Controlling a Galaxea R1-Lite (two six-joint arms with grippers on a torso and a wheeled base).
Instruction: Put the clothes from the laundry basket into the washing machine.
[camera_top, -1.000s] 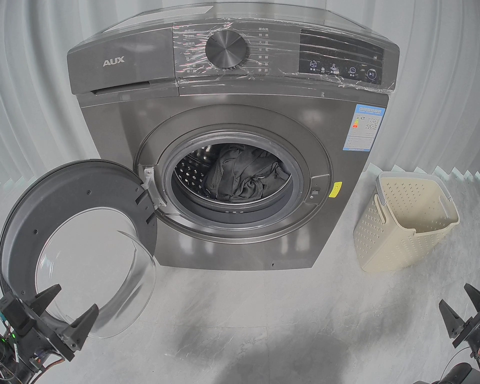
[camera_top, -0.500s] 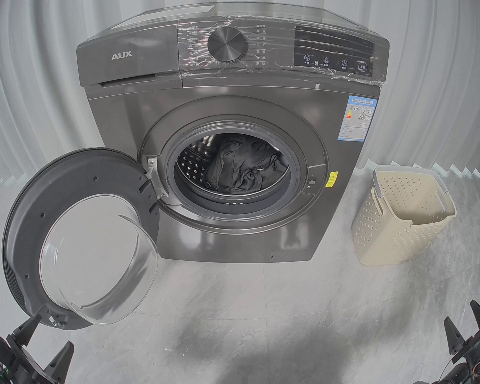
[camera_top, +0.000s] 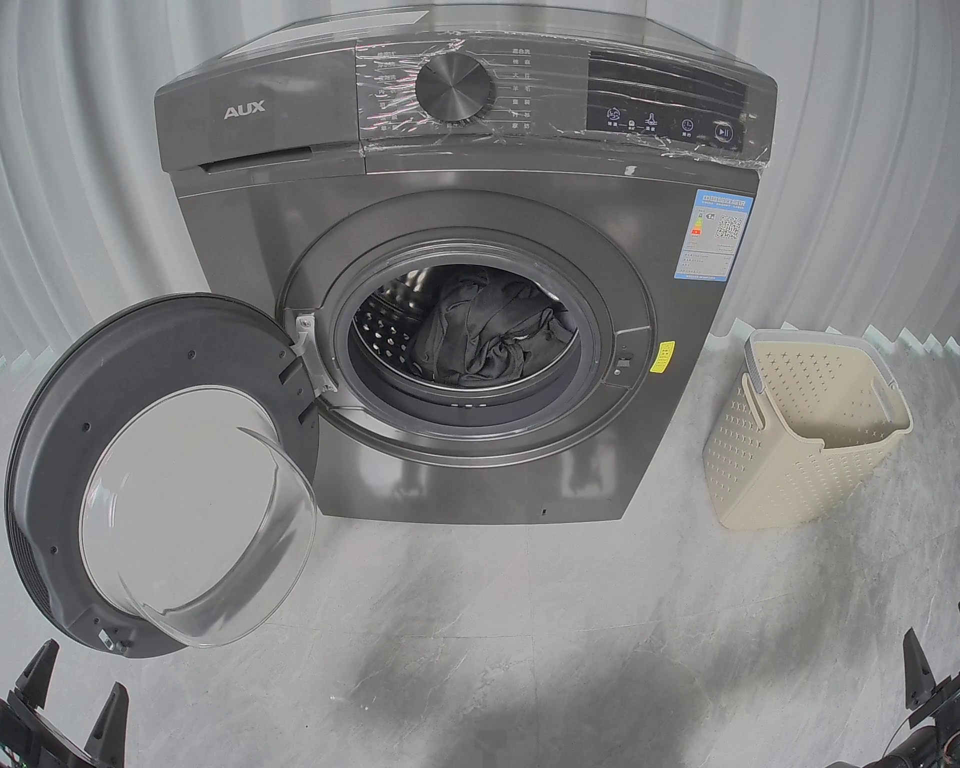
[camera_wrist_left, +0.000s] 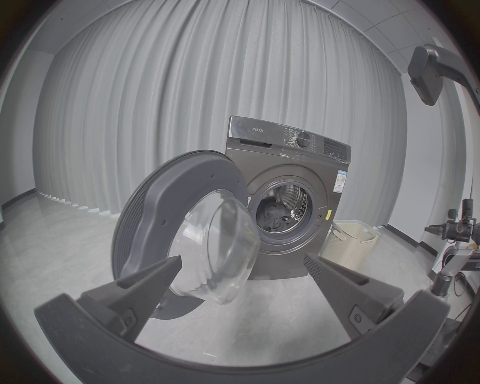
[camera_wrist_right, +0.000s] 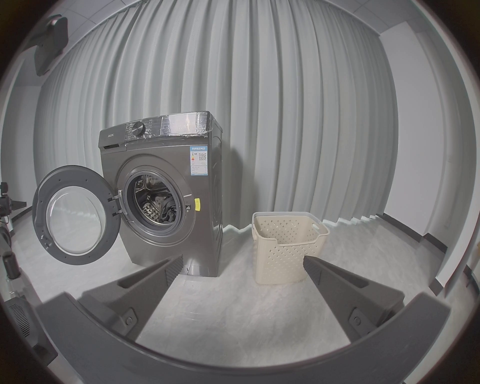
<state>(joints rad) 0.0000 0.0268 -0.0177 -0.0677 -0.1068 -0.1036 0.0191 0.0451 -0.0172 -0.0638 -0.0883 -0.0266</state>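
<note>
The grey washing machine (camera_top: 460, 220) stands ahead with its round door (camera_top: 150, 470) swung wide to the left. Dark grey clothes (camera_top: 485, 330) lie bunched in the drum, also seen as clothes (camera_wrist_left: 274, 220) and clothes (camera_wrist_right: 161, 207). The cream laundry basket (camera_top: 805, 440) stands on the floor right of the machine, upright, with no clothes visible inside; basket (camera_wrist_right: 287, 245). My left gripper (camera_top: 70, 700) is low at the left, in front of the door, open and holding nothing. My right gripper (camera_wrist_right: 240, 287) is low at the right, open and holding nothing.
A pale marbled floor (camera_top: 560, 640) stretches in front of the machine. A pleated white curtain (camera_top: 870, 170) runs behind it. The open door juts out over the floor on the left.
The machine and basket have shrunk slightly and shifted in the picture, so the camera has drawn back. Both grippers have sunk toward the lower corners of the head view.
</note>
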